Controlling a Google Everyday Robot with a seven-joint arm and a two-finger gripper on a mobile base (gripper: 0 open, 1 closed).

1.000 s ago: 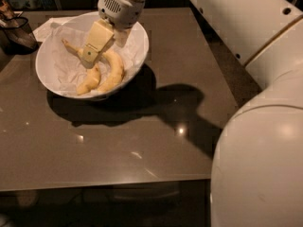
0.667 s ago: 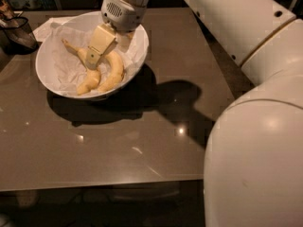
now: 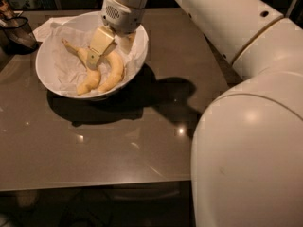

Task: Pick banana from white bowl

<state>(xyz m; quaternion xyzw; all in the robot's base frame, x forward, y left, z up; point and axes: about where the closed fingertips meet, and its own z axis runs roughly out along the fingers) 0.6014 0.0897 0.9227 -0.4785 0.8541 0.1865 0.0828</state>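
The gripper is hanging low inside the bowl on the table, right against the banana, with a slimmer second banana lying just beside. The gripper is open. The banana is lying on the paper in the bowl, not lifted. The reach is looking done, while the grasp is not yet made and the lift-out is remaining.

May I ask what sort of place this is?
Likely a dining or break area: a glossy brown table, a white bowl of bananas with the gripper inside it, and a mesh basket.
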